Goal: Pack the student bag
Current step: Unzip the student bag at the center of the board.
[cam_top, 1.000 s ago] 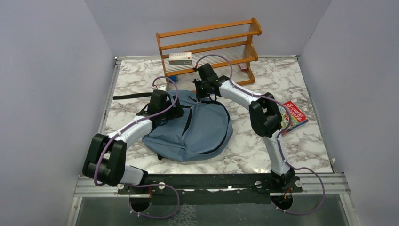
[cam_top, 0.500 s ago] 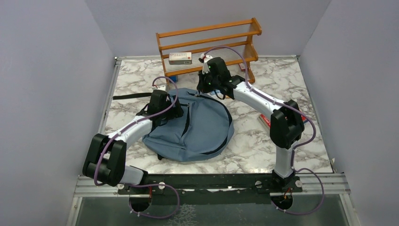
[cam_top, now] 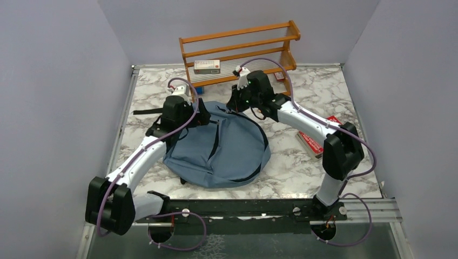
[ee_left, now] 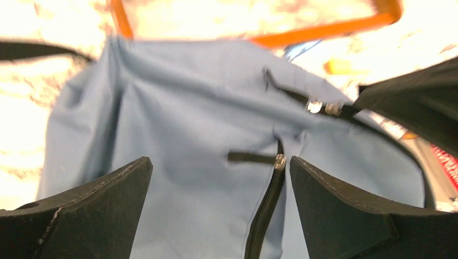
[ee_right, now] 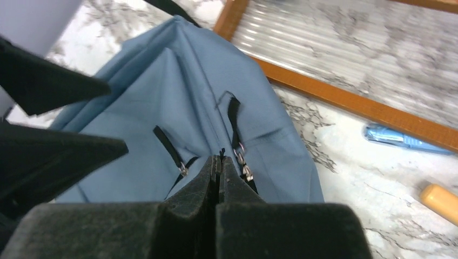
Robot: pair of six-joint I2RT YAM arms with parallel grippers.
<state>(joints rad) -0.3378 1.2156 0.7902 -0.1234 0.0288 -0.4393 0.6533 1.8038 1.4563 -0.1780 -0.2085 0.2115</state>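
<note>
1. While my right gripper [ee_right: 219,162] has its fingers pressed flat together, tips low over the far end of the student bag [cam_top: 227,148], a zipper pull [ee_right: 241,156] sits just beside them. Whether a tab or thread is pinched, I cannot tell.
2. My left gripper [ee_left: 219,162]: fingers wide apart, nothing between them, hanging over the blue cloth. A second pull [ee_left: 279,161] shows in the gap.
3. Bag lies flat on the marble table [cam_top: 345,108] between both arms, far end close to the wooden rack [cam_top: 237,48]. The zippers look closed, so I judge nothing is packed yet.
4. Risk: if the right tips hold only cloth, or nothing, a tug slips off or drags the soft bag along instead of running the zipper. The left is holding nothing down.
5. Risk: closing the left on slack fabric bunches it and may jam the zipper track.
6. Risk: both wrists crowd the same end of the bag, and a careless swing knocks one against the other.
7. Rack's lower rail stands just behind the right wrist, leaving little room to pull away from me.
8. Around: a small box [cam_top: 207,66] on the rack shelf, a blue pen [ee_right: 399,139] and a wooden-handled item [ee_right: 440,199] on the table by the rack, a red book [cam_top: 313,141] partly under the right arm, and a black strap [cam_top: 147,111] trailing left.
</note>
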